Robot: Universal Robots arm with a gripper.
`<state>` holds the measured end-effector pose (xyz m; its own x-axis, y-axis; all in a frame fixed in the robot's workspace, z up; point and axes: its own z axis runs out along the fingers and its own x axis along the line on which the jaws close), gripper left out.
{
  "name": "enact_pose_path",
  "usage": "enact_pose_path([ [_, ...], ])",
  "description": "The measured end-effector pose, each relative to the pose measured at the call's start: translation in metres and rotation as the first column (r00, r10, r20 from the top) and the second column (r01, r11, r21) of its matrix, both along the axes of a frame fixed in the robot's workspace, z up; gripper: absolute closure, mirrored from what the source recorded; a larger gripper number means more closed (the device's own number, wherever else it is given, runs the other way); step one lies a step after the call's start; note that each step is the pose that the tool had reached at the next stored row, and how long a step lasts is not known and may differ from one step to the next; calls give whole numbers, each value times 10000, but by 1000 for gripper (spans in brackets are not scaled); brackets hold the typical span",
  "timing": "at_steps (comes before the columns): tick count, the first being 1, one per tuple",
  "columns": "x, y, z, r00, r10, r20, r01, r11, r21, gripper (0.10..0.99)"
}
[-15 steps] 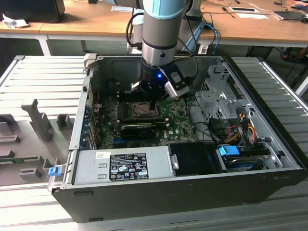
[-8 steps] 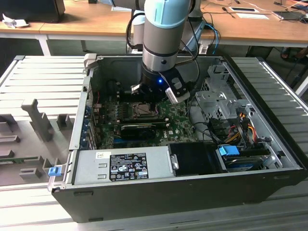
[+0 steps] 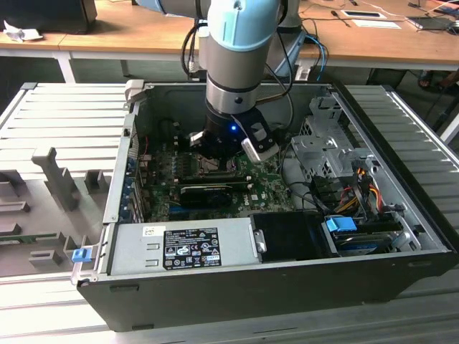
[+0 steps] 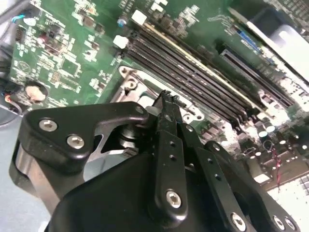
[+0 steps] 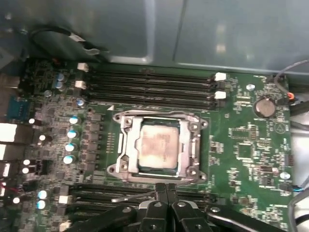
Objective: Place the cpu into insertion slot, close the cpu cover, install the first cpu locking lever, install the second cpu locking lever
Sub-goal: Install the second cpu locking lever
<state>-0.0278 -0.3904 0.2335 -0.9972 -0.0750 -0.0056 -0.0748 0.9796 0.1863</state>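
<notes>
- Already the cpu (image 5: 158, 147) sat in the insertion slot (image 5: 126, 170), with the cpu cover (image 5: 193, 145) closed around it.
- Just beside the slot's edge, the gripper (image 5: 164, 189) hovered with its fingers pressed together, holding nothing.

The open dark-grey metal computer case (image 3: 287, 279) is being viewed from above and in front by the exterior view. The green circuit board (image 5: 246, 145) is being looked down on closely, squarely in the first wrist view, obliquely in the second.
</notes>
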Motion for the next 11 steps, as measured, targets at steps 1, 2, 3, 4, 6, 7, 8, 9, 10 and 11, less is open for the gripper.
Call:
enact_pose_path([
  [1,-27,-2,-1,10000,7,-1,-7,10000,2,980],
  [2,-49,-5,-4,10000,13,-1,-13,10000,6,980],
  [3,-85,-10,-14,10000,27,-1,-27,10000,22,980],
  [4,-112,-13,-20,10000,34,0,-34,10000,29,980],
  [6,-165,-17,-31,10000,51,0,-51,10000,43,980],
  [7,-224,-20,-47,10000,69,-1,-69,10000,61,980],
  [8,-253,-22,-63,10000,77,0,-77,9999,73,980],
  [9,-295,-22,-85,10000,79,-1,-79,9999,84,980],
  [10,-315,-22,-110,10000,78,0,-78,9999,89,980],
  [11,-323,-22,-130,10000,78,0,-78,9999,90,980],
])
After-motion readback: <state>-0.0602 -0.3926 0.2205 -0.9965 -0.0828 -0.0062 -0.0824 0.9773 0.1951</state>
